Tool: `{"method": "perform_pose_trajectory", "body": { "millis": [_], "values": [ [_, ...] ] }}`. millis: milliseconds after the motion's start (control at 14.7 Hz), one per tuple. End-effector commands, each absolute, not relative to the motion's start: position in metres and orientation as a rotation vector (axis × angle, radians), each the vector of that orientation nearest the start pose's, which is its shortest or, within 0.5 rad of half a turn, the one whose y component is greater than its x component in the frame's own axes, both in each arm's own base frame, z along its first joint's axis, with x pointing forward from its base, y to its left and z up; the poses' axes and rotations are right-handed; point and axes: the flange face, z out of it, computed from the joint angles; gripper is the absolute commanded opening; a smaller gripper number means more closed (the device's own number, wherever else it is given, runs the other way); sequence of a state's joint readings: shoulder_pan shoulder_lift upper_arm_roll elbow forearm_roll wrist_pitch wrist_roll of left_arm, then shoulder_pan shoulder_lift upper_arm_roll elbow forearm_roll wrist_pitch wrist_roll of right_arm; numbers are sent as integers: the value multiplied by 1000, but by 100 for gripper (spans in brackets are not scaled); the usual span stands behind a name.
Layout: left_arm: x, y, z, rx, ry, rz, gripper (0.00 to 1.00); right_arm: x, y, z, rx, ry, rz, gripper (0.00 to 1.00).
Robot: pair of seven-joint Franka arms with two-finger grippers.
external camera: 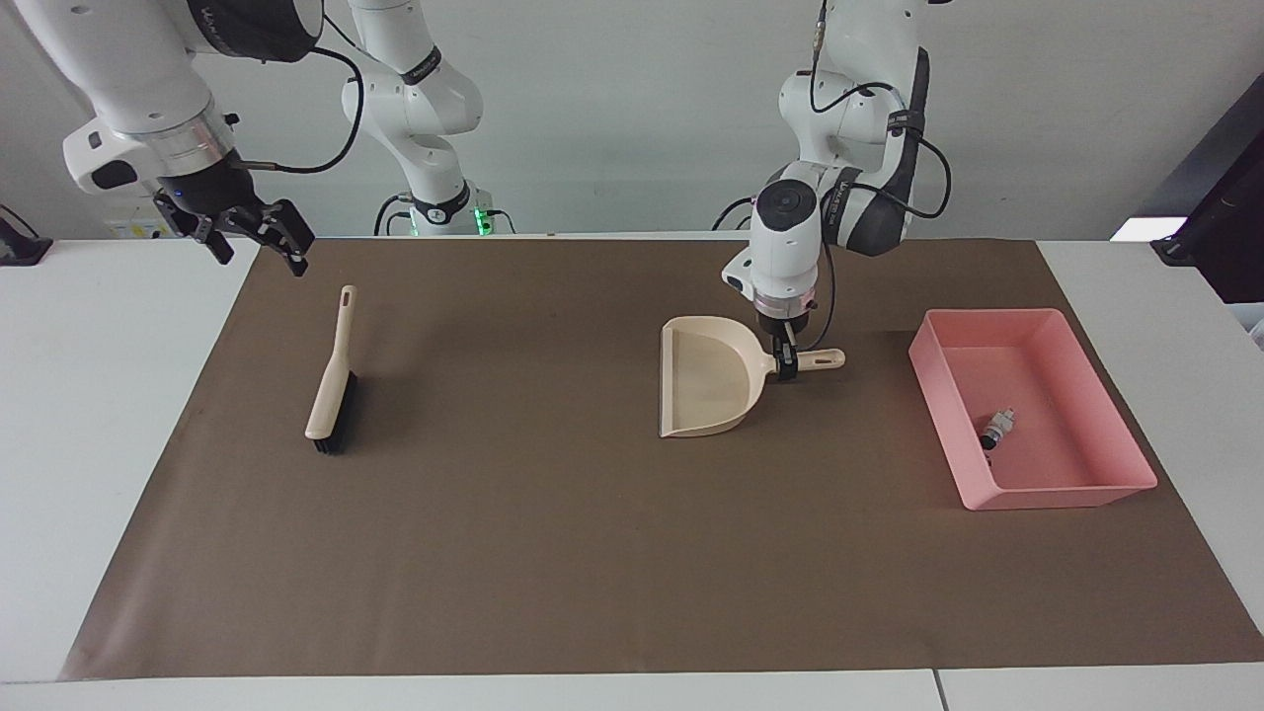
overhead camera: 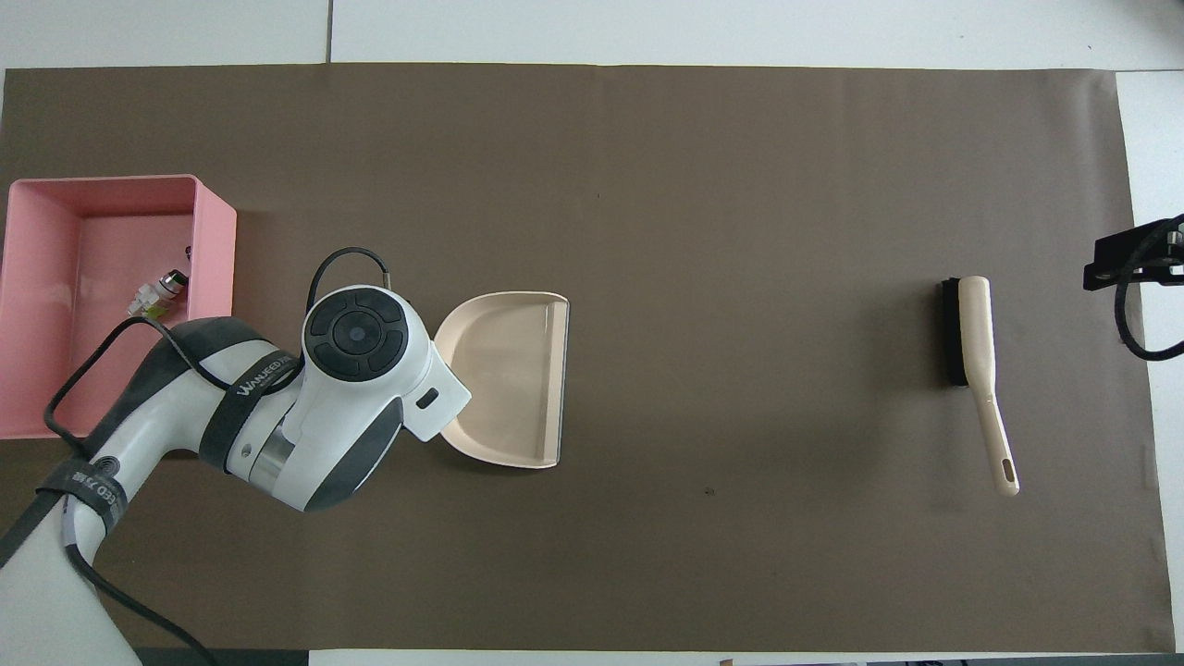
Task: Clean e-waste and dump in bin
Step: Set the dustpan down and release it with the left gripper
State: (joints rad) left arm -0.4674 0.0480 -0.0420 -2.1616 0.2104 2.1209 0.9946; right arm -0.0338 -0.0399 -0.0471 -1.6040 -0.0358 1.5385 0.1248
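The two pieces of e-waste lie in the pink bin (external camera: 1062,489): a white cylinder (external camera: 1004,419) and a dark one (external camera: 988,437) touching it. They also show in the overhead view, white (overhead camera: 146,297) and dark (overhead camera: 173,279), inside the bin (overhead camera: 215,250). My left gripper (external camera: 787,365) is opening on the handle of the empty beige dustpan (external camera: 706,380), which is level and low at the mat, beside the bin. In the overhead view the arm's wrist hides the gripper and only the pan (overhead camera: 509,379) shows. My right gripper (external camera: 259,237) waits open, raised over the mat's corner.
A beige brush with black bristles (external camera: 331,380) lies on the brown mat (external camera: 553,553) toward the right arm's end; it also shows in the overhead view (overhead camera: 976,342). White table surrounds the mat.
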Motion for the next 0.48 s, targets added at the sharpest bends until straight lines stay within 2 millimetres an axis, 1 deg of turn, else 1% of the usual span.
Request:
{"method": "perform_pose_trajectory", "body": {
  "millis": [0, 136, 205, 341, 409],
  "values": [
    [460, -234, 398, -2239, 1978, 211, 97, 534, -50, 627, -3155, 309, 38, 100],
    [454, -214, 405, -2515, 1560, 287, 97, 534, -50, 626, -3155, 309, 41, 100],
    [457, -203, 408, -2620, 1349, 289, 98, 534, -50, 627, -3155, 309, 38, 100],
    [463, -186, 414, -2767, 970, 246, 98, 534, -50, 627, -3156, 309, 38, 100],
    [473, -166, 419, -2830, 771, 218, 98, 534, -50, 627, -3155, 309, 38, 100]
  ]
}}
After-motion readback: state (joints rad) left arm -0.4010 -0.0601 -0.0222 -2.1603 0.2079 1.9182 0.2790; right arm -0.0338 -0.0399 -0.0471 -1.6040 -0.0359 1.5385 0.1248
